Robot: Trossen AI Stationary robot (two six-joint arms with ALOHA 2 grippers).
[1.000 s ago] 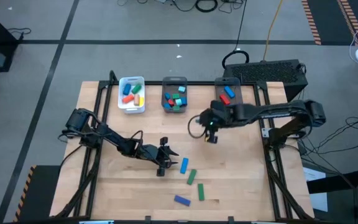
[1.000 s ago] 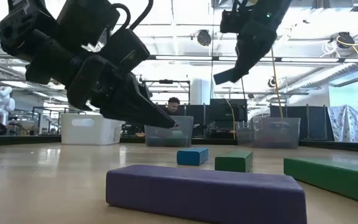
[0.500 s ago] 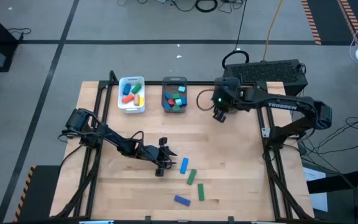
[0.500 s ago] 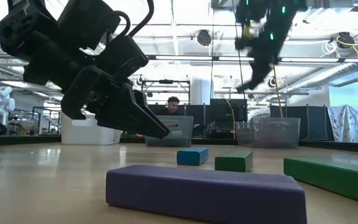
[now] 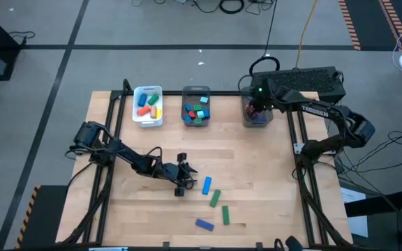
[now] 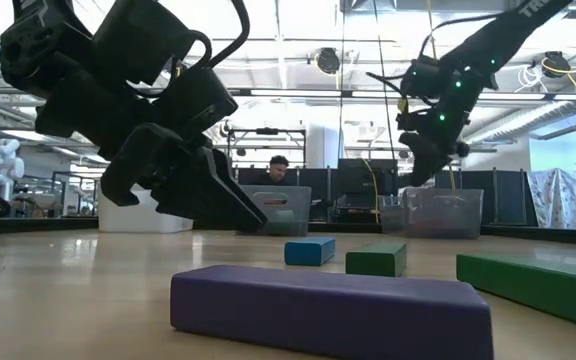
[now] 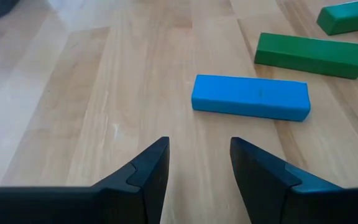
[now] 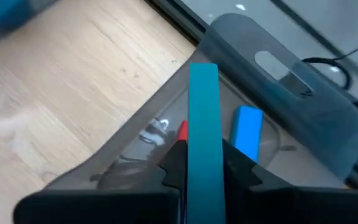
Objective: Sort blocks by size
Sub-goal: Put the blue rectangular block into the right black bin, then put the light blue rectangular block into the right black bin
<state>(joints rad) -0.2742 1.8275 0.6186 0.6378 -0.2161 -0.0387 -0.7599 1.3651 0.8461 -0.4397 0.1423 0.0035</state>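
Observation:
My right gripper (image 8: pixel 204 151) hangs over the right grey bin (image 5: pixel 255 120) at the table's far right, shut on a long teal block (image 8: pixel 204 106). That bin holds a blue block (image 8: pixel 248 140) and a red one (image 8: pixel 183 130). My left gripper (image 7: pixel 197 149) stands open low over the table's middle, with nothing between its fingers. A blue block (image 7: pixel 250 98) lies flat just beyond its fingertips. Past that lie two green blocks (image 5: pixel 216 198) (image 5: pixel 225 215) and a purple block (image 6: pixel 333 310), all flat on the wood. My right gripper pinches the teal block's two long sides (image 8: pixel 204 163) between its two fingers. The block runs along the fingers and sticks out well past their tips. The fingers slant down from above, and the block hangs clear over the bin.
A white tray (image 5: pixel 148 118) with several blocks stands at the far left, and a middle grey bin (image 5: pixel 196 92) with several blocks stands beside it. Bare wood lies between the bins and the loose blocks. A person sits in the room beyond the table.
My right gripper has swung from above the table's middle toward the far right corner and now hangs over the right bin, lower than before. My left gripper has stayed in place and tipped its fingers a little further down toward the table.

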